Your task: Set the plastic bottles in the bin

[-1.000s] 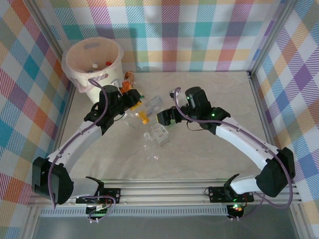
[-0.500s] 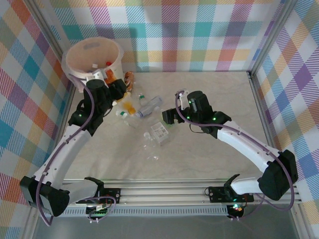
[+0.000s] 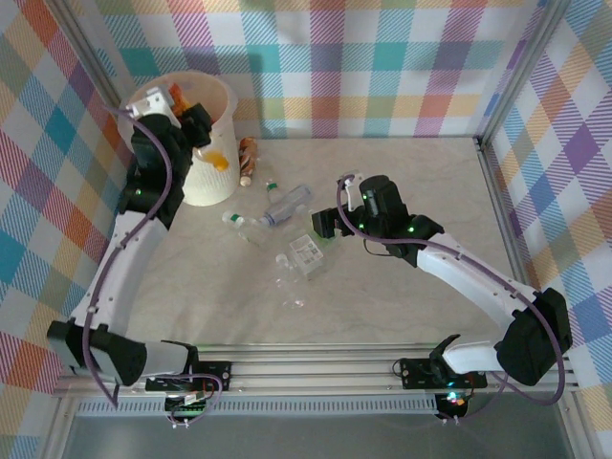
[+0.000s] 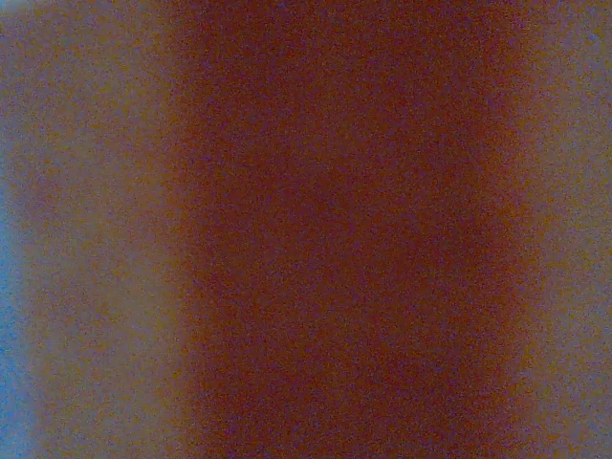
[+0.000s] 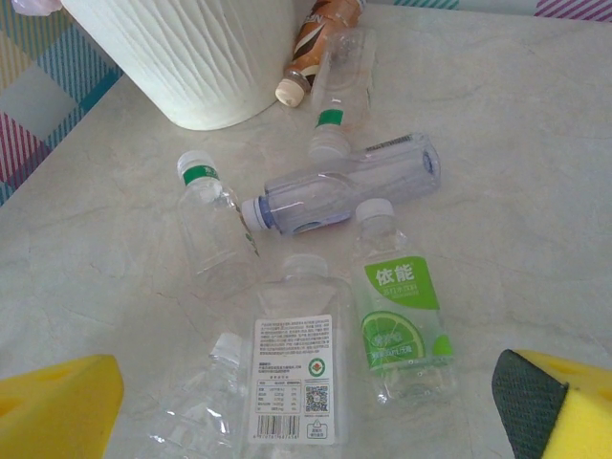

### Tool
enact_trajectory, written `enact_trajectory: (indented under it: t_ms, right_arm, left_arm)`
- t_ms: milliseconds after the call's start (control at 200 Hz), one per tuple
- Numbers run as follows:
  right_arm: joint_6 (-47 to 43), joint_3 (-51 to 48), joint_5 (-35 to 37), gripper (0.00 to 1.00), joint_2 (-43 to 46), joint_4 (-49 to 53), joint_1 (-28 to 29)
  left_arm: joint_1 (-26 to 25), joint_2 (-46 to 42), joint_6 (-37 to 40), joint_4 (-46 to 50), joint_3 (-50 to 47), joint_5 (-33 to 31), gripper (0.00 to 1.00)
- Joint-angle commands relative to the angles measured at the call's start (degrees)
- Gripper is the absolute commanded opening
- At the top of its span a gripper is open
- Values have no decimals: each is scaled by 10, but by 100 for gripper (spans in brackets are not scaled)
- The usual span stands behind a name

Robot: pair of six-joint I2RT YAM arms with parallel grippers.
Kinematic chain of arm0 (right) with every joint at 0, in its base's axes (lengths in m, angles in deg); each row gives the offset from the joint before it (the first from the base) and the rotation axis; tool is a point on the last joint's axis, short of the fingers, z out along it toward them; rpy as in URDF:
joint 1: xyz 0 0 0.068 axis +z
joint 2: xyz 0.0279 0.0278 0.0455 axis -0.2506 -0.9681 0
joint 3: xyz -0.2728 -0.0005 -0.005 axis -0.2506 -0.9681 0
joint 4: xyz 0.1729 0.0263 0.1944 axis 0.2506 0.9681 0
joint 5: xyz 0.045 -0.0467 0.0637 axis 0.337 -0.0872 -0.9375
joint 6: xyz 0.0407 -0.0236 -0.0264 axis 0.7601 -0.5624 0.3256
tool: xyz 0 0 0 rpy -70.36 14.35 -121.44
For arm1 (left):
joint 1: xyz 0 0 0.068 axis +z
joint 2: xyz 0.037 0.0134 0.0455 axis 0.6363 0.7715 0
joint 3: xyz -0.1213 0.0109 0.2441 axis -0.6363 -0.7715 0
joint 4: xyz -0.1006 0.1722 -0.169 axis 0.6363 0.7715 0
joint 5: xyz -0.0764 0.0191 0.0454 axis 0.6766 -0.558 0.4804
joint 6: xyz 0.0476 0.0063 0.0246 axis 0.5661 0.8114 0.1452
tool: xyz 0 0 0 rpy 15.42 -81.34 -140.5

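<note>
The cream-white bin (image 3: 205,184) stands at the far left. My left gripper (image 3: 203,136) is raised at the bin's rim, shut on a clear bottle with an orange label (image 3: 219,160) that hangs in front of the bin wall. The left wrist view is a dark brown blur. Several plastic bottles lie mid-table: a blue-capped one (image 5: 344,186), a lime-green-labelled one (image 5: 402,311), a flat white-labelled one (image 5: 295,368) and a green-banded one (image 5: 206,225). My right gripper (image 5: 306,406) hovers open well above the table, to their right, its yellow pads (image 5: 53,406) wide apart.
A brown-labelled bottle (image 5: 311,48) lies against the bin's (image 5: 191,57) foot, beside another green-banded bottle (image 5: 337,91). A crushed clear bottle (image 5: 206,406) lies nearest the left pad. Plaid walls close in the table; bare table (image 3: 430,191) lies on the right.
My left arm has swung up and left from the bottle pile to the bin's rim, carrying the orange-labelled bottle. The right gripper has shifted slightly and stays open.
</note>
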Motion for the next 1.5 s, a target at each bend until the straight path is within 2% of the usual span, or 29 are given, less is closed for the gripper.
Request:
enact_trajectory:
  t_ms: [0,195,430,720,870,1120,1190,1345,1495]
  right_arm:
    - [9,-6,-1,100,18,-16,-2]
    - [9,-16,7,100,29,-10,-2]
    - [6,-25,17,100,42,0,-2]
    - [23,-33,68,100,53,9,-2]
    - [31,-29,75,100,50,22,-3]
    - [38,-11,79,100,31,35,-4]
    - [36,-6,79,100,28,38,-4]
    - [35,-4,81,100,27,39,-4]
    - [42,-8,78,100,28,38,-4]
  left_arm:
    - [23,40,61,-73,68,-12,46]
    - [47,130,125,-112,158,-44,46]
    - [74,232,140,-118,241,-54,47]
    - [119,364,111,-3,379,14,48]
    - [130,397,106,33,404,44,49]
    - [141,438,103,66,421,46,50]
    - [143,452,101,89,442,50,53]
    - [145,481,89,170,521,64,76]
    - [145,468,66,177,527,67,82]
